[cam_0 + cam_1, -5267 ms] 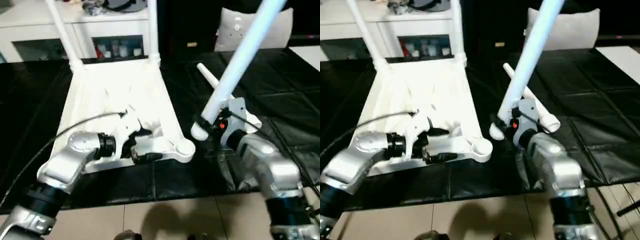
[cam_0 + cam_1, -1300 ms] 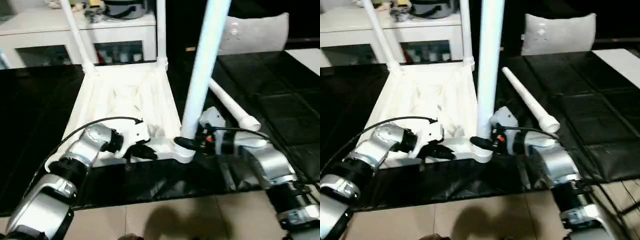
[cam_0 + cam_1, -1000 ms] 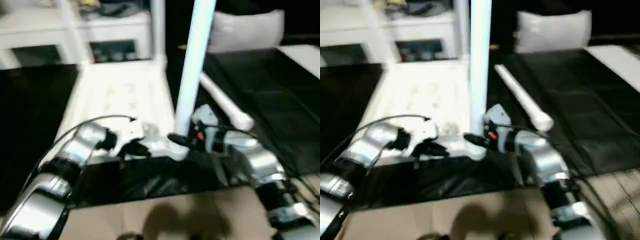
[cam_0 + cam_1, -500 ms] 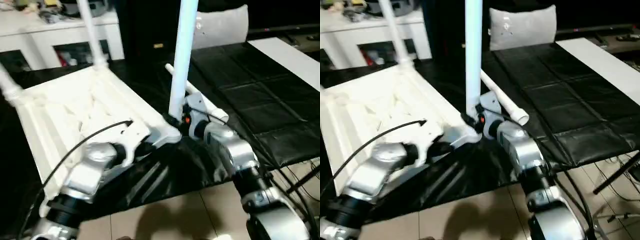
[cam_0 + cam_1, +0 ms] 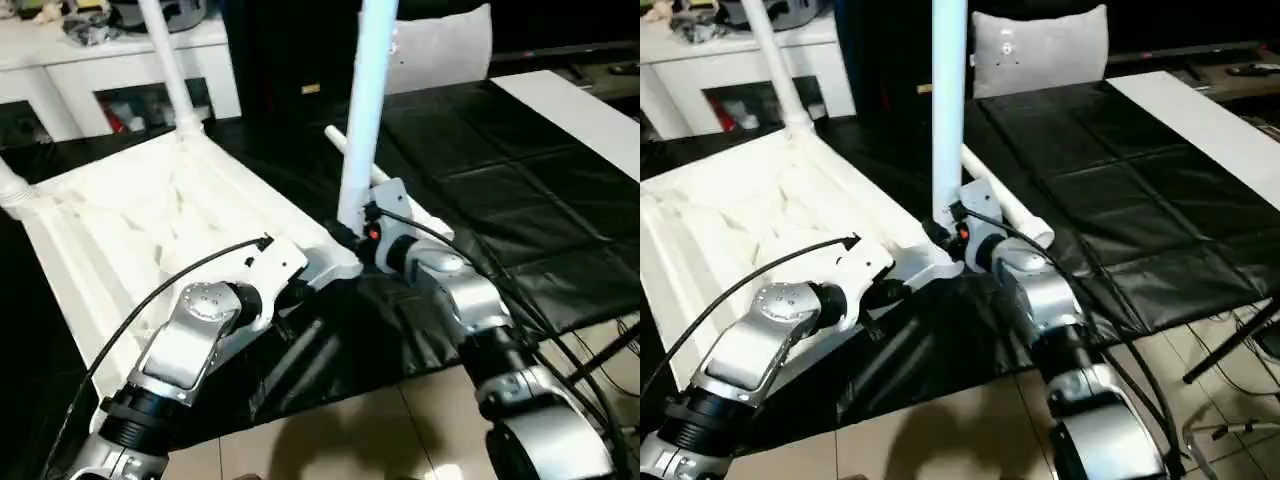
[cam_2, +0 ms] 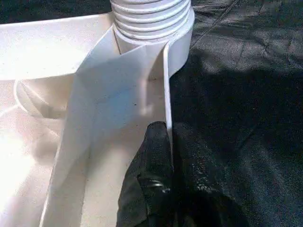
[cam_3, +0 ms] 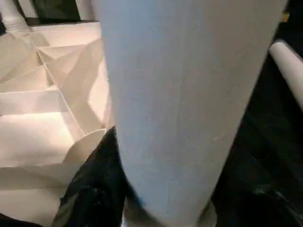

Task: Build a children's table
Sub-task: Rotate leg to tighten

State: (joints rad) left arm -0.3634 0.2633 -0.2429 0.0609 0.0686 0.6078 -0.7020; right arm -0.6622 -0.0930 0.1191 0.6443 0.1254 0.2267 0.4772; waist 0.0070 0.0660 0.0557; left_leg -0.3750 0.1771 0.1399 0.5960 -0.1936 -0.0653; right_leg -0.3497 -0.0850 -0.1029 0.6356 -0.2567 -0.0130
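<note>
The children's table's white top (image 5: 140, 225) lies ribbed side up on the black cover. Two legs stand in its far sockets (image 5: 170, 60) (image 5: 10, 185). A third leg (image 5: 365, 110) stands upright in the near right corner socket (image 5: 335, 262). My right gripper (image 5: 350, 232) is shut on that leg just above the socket; one black finger (image 7: 94, 189) hugs its side. My left gripper (image 5: 295, 290) is shut on the top's near rim beside that socket, a fingertip (image 6: 154, 151) pressed against the thin wall. The fourth leg (image 5: 405, 210) lies on the cover behind my right wrist.
A white cabinet with glass doors (image 5: 100, 95) stands behind the top. A grey cushion (image 5: 440, 45) and a white board (image 5: 575, 105) lie at the back right. The black cover's front edge (image 5: 330, 385) drops to tiled floor close to my arms.
The whole picture has swung since a few seconds ago, so the camera moved. Both grippers keep their holds on the rim and the upright leg; over the last half second almost nothing shifts.
</note>
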